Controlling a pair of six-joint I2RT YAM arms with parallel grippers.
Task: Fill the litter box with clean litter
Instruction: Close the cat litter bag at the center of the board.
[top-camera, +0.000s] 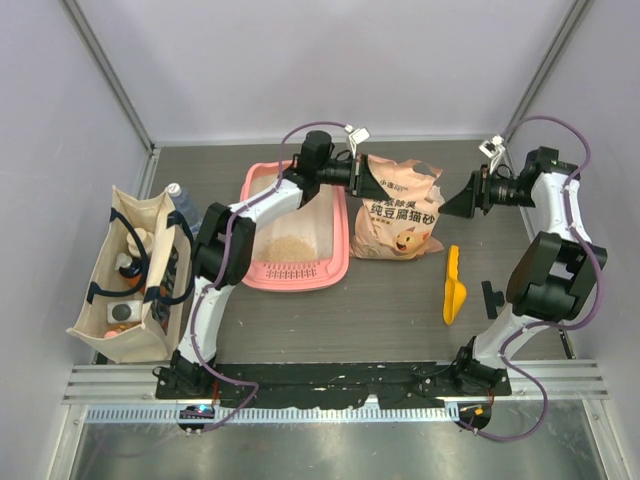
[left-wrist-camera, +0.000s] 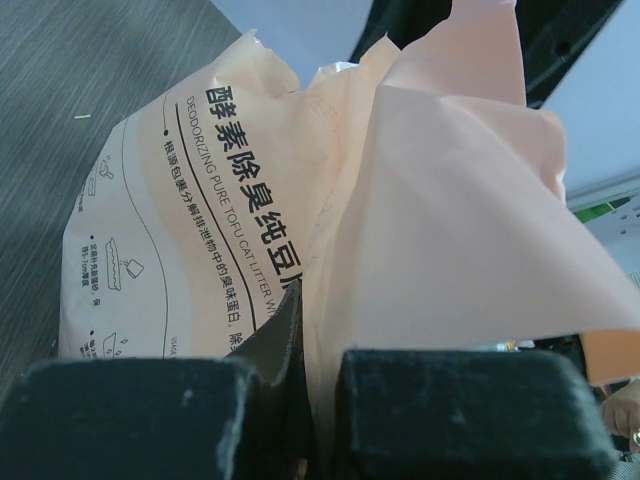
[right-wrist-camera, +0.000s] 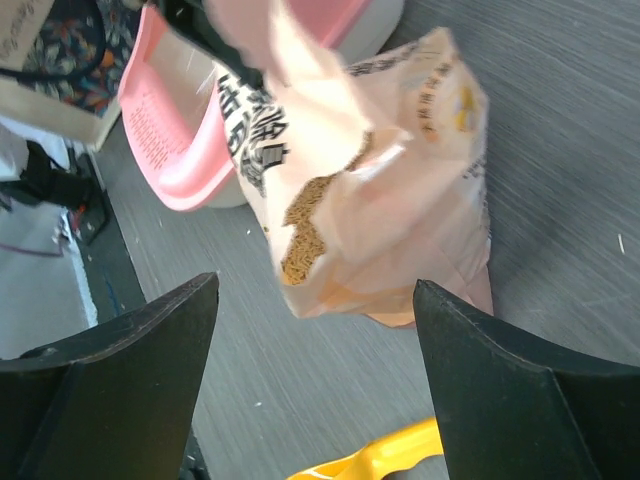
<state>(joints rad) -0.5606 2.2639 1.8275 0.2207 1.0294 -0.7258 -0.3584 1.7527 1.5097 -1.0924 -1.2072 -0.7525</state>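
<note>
Clamped jaws on my left gripper (left-wrist-camera: 300, 400) pinch a fold of peach film at the top edge of the litter bag (top-camera: 400, 212), just off the far right corner of the litter box (top-camera: 300, 285). On the right gripper (top-camera: 448, 203) they stand wide apart just beside the bag's right side, and I cannot tell whether a tip touches it. The litter box lies flat on the table (top-camera: 380, 325), left of the bag, its long axis running away from the arm bases, with the slotted grille strip (top-camera: 295, 269) at the near short end. Clean litter (top-camera: 290, 247) sits as a low tan pile on the floor toward that near end. The far part is whitish floor, partly hidden under my left arm. More of it shows inside the bag through the right wrist camera, though blurred. A yellow scoop (top-camera: 453, 287) lies on the table right of the bag, apart from it. A beige tote bag (top-camera: 135, 270) stands at the far left - its contents are hard to make out.
</note>
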